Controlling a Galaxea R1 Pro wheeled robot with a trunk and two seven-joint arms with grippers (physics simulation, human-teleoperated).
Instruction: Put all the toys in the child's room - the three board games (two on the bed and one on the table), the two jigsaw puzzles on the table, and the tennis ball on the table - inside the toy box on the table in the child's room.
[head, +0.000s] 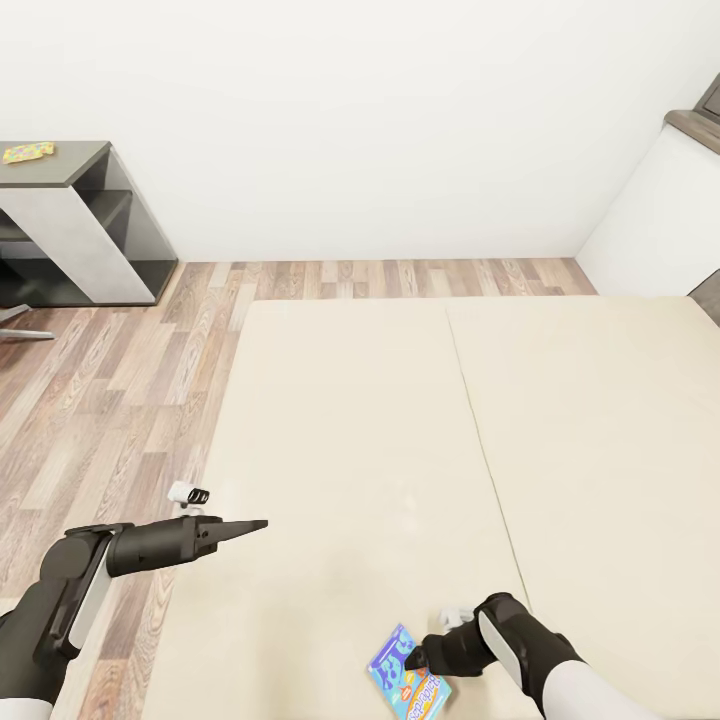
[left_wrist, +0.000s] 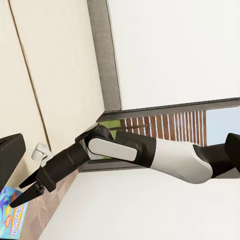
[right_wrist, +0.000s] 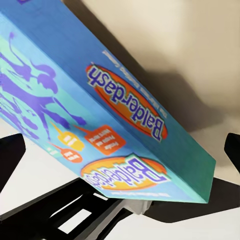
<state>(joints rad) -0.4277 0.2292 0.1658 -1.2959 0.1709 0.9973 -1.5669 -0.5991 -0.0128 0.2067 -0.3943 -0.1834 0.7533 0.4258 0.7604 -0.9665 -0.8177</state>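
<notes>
Down at the near edge of the wide beige mattress, the black right gripper clamps a flat blue board game box with cartoon figures, lifted and tilted. Well apart, the black left gripper hovers, fingers spread wide, grasping nothing.

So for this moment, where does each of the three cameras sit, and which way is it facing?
Head: high, looking down over the bed; both arms, left gripper, right gripper at the blue board game.
Left wrist: by the left gripper, looking across at the right arm.
Right wrist: on the right arm, close on the game.
All three share the game.
</notes>
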